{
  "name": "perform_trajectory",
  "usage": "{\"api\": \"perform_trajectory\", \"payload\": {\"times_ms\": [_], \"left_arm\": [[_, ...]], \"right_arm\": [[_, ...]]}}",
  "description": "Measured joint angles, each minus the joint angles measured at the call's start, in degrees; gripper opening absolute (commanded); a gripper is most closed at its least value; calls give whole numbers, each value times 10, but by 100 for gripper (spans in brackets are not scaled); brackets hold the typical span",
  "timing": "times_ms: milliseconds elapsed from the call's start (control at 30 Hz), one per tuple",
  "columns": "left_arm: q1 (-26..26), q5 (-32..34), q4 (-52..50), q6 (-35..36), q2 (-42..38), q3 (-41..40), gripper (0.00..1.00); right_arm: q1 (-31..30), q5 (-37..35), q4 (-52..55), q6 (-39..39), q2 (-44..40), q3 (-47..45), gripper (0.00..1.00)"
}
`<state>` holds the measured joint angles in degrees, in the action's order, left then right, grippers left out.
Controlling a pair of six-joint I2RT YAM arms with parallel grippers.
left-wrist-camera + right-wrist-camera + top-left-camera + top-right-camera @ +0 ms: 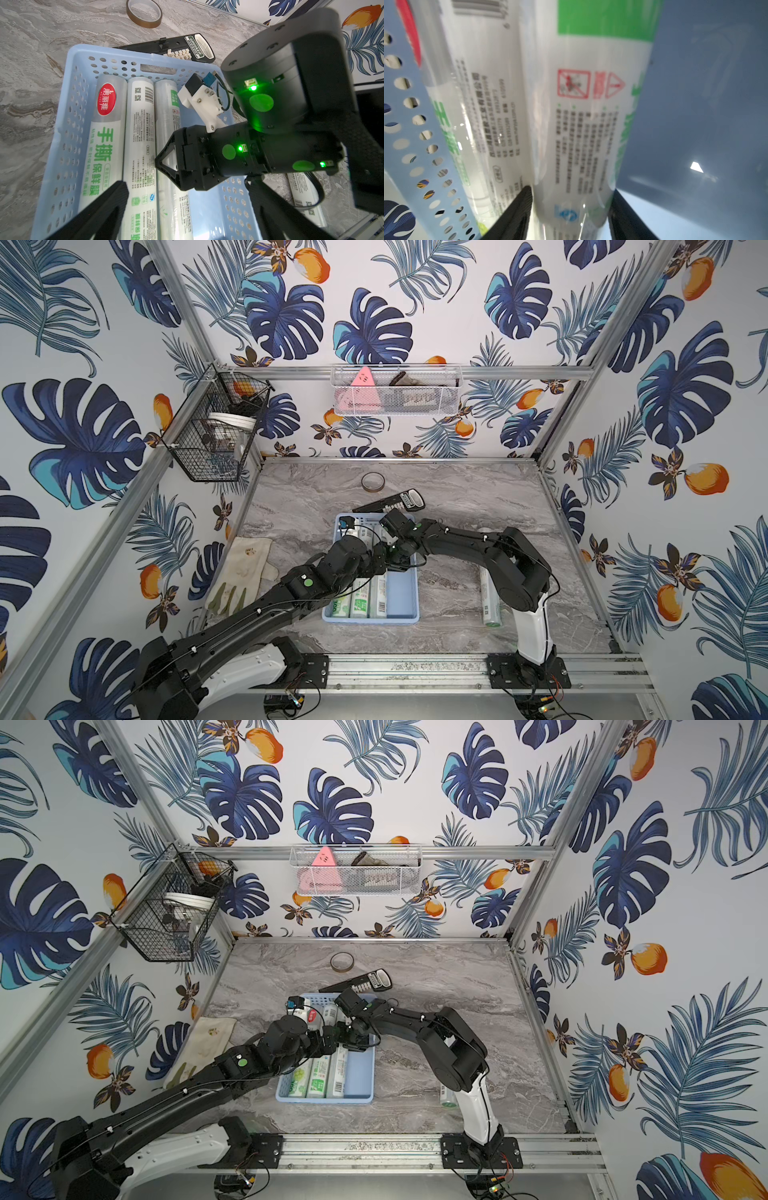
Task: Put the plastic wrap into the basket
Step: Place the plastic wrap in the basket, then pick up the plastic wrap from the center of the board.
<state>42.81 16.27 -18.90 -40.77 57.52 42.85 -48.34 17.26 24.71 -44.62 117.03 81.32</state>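
At the middle of the surface the basket holds three rolls side by side, their length running 12 to 6 o'clock. The third roll, on the 3 o'clock side of the row, lies on the basket floor touching the middle roll. The first roll lies just beside the 9 o'clock wall.

The right hand straddles the third roll near mid-length, its fingers close against both sides. Whether they press it cannot be told. The left hand hangs over the rolls just at 9 o'clock of it, with its own fingers wide apart and holding nothing.

A fourth roll lies on the surface at 3 o'clock of the basket, apart from it and partly hidden by the right arm. A black tool lies just beside the basket's 12 o'clock rim, and a tape ring lies beyond it. A glove lies at 9 o'clock.
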Motion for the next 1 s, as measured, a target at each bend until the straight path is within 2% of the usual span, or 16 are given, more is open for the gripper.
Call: {"api": "perform_trajectory", "payload": {"times_ms": [533, 800, 1000], "left_arm": [[0, -7, 0, 0, -1, 3, 99], [0, -7, 0, 0, -12, 6, 99], [0, -28, 17, 0, -22, 1, 99]], "right_arm": [[0, -5, -10, -7, -36, -8, 62], [0, -87, 29, -7, -103, -26, 61], [-1, -170, 60, 2, -206, -71, 61]]}}
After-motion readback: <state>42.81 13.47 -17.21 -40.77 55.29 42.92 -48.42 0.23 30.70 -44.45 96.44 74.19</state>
